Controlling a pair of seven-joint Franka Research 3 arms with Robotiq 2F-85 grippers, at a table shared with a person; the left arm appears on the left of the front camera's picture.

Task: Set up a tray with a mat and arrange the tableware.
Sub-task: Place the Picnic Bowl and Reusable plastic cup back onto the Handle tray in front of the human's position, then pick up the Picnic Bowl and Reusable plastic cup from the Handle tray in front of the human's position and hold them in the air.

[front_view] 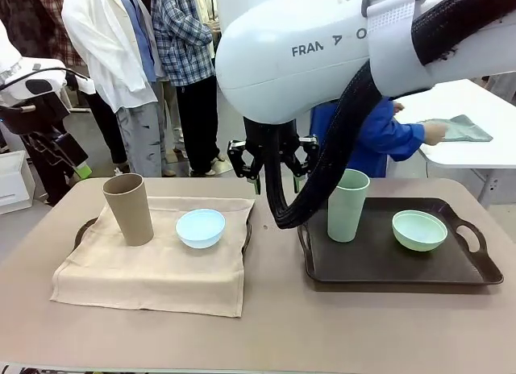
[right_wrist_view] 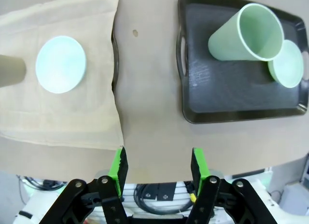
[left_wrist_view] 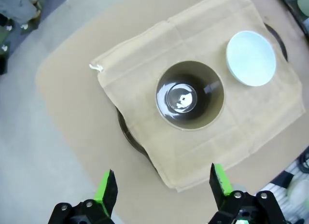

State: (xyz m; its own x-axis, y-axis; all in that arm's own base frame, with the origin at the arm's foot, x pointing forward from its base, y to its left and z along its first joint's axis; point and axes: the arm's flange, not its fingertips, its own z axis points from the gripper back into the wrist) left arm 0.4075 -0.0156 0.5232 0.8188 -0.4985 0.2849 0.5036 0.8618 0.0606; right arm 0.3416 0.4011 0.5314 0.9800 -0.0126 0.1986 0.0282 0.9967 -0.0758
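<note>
A beige mat [front_view: 153, 265] covers the left tray [front_view: 83, 229]; on it stand a tan cup [front_view: 129, 209] and a light blue bowl [front_view: 200, 227]. The dark right tray [front_view: 387, 265] is bare of any mat and holds a pale green cup [front_view: 347, 205] and a pale green bowl [front_view: 419, 230]. My right gripper [front_view: 272, 166] hangs open and empty above the table between the two trays, seen too as the right gripper [right_wrist_view: 158, 168]. My left gripper [left_wrist_view: 163, 185] is open high up to the left of the tan cup [left_wrist_view: 189, 95] and the blue bowl [left_wrist_view: 251, 58]; it holds nothing.
A person in a blue sleeve [front_view: 379, 140] at the far side has a hand on a grey-green cloth [front_view: 463, 129] lying on a white side table [front_view: 484, 152]. Other people stand behind at the left. Bare tabletop runs along the near edge and between the trays.
</note>
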